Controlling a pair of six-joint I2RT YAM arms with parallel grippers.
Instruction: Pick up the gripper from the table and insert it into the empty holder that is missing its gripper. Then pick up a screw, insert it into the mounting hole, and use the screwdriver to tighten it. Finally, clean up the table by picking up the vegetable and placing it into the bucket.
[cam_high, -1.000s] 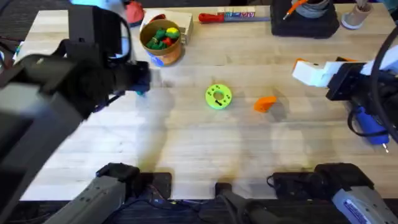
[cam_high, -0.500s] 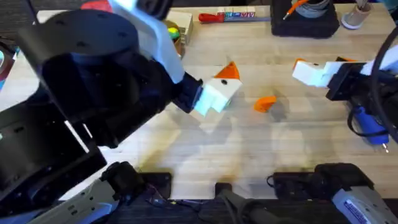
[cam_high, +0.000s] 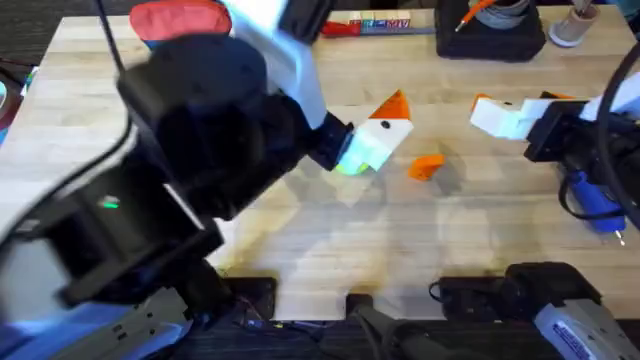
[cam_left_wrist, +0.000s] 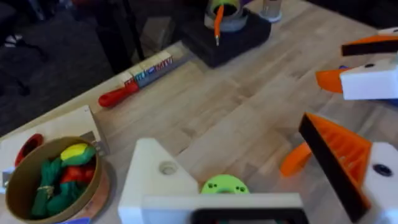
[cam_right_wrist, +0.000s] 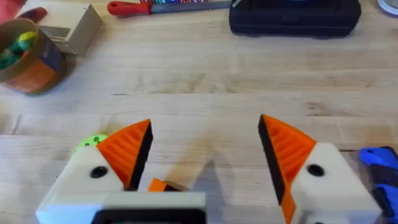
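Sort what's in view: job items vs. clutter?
Job: orange gripper, bare white holder, blue screwdriver, bucket.
Lying about: red pouch, red-handled file, lime disc, black box.

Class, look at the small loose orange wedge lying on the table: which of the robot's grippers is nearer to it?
Left. The left gripper hovers just beside the orange wedge, toward the table's middle. The right gripper sits farther off, toward the table's right edge.
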